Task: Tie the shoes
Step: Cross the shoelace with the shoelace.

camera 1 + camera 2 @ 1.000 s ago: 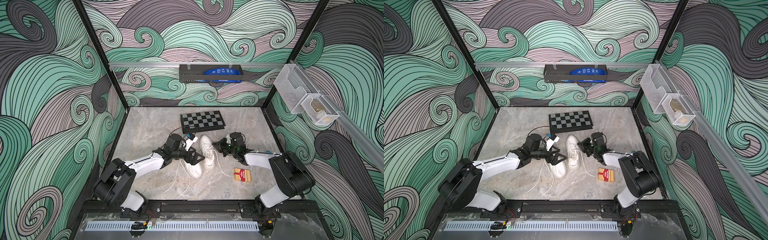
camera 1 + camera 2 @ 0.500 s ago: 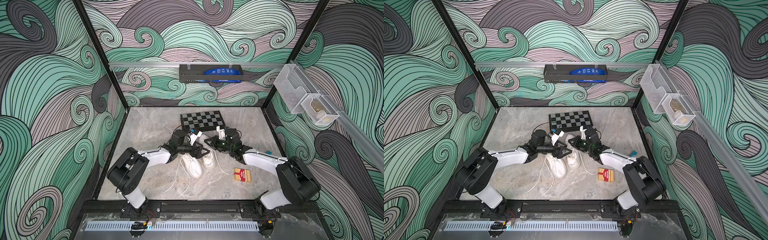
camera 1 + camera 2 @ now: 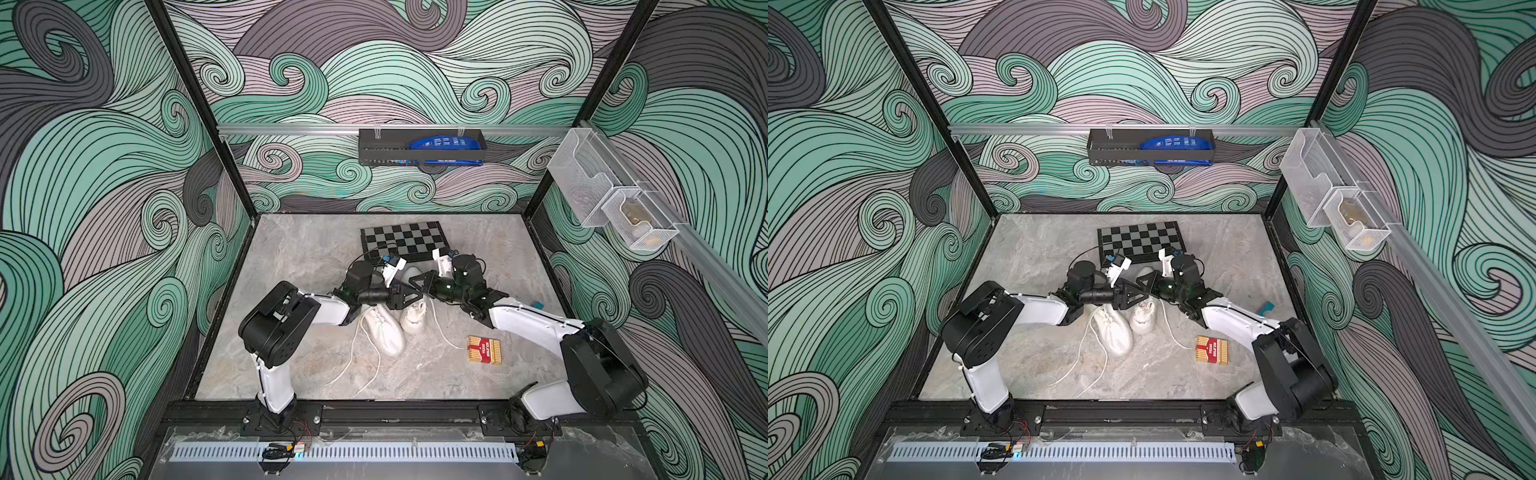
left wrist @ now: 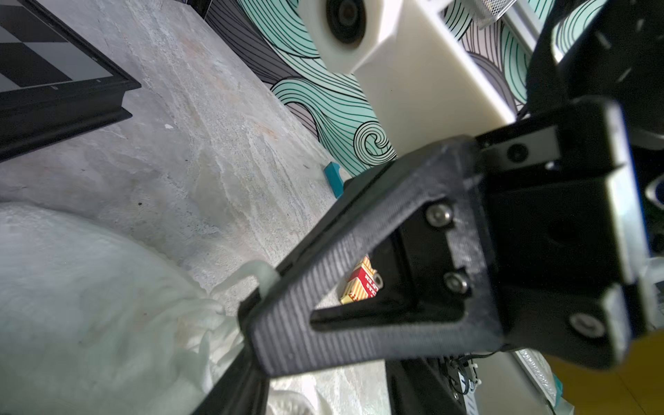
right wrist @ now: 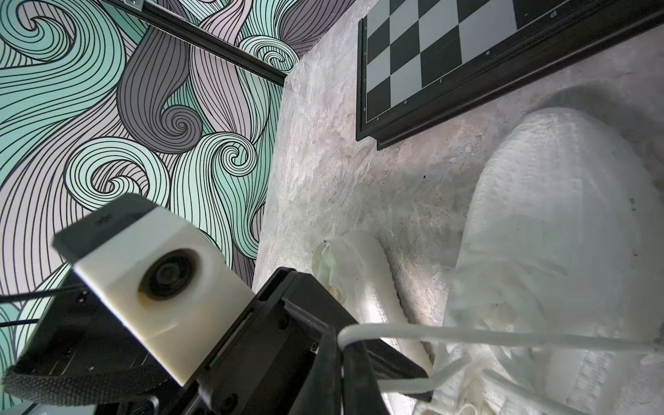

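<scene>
Here, in both top views, the shoes (image 3: 386, 332) lie side by side mid-worktop (image 3: 299, 257), with the left gripper (image 3: 409, 296) and right gripper (image 3: 417, 282) meeting just above them. The left wrist view shows a lace (image 4: 251, 271) hooked round the right gripper's tip; the left gripper stands about half open. The right wrist view shows the right gripper pinched shut on the taut lace, so the left should probably close right beside that pinch.
</scene>
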`<state>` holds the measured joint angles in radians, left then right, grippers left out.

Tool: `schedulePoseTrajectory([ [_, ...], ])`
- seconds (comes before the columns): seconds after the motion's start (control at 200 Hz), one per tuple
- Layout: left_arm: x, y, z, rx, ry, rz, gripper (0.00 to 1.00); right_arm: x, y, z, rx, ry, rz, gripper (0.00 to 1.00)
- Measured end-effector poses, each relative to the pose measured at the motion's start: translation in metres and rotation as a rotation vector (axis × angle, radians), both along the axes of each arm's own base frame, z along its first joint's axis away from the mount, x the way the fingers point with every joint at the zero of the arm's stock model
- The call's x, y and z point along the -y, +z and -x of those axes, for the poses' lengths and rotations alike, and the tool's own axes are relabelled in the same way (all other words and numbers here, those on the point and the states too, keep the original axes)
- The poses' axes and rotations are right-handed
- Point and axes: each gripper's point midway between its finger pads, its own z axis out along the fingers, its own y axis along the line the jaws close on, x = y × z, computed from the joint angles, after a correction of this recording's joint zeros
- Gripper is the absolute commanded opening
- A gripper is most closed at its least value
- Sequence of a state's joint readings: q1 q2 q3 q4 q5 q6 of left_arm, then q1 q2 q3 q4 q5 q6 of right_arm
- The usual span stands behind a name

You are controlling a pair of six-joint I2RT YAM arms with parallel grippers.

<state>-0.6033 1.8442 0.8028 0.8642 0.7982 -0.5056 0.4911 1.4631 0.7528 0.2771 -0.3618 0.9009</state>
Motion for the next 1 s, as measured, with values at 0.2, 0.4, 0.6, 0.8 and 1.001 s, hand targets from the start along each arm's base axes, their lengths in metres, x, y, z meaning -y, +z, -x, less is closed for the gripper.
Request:
schedulePoseTrajectory([
  [0.2,0.001,-0.001,-0.002,-0.004,0.004,0.011,0.44,0.001,-0.002,-0.002,-0.026,-0.007,-0.012,0.07],
  [0.4,0.0,-0.005,-0.009,0.009,0.04,0.0,0.49,0.002,-0.002,-0.003,-0.045,-0.021,-0.027,0.08],
  [0.6,-0.005,-0.014,-0.024,0.045,0.126,-0.047,0.56,0.004,-0.001,-0.004,-0.063,-0.031,-0.041,0.09],
  [0.8,-0.003,-0.009,-0.022,0.04,0.112,-0.021,0.43,0.005,0.0,-0.005,-0.07,-0.031,-0.053,0.12],
  [1.001,0.001,0.004,-0.022,0.033,0.1,0.054,0.01,0.017,0.003,-0.014,-0.035,-0.035,-0.049,0.27],
])
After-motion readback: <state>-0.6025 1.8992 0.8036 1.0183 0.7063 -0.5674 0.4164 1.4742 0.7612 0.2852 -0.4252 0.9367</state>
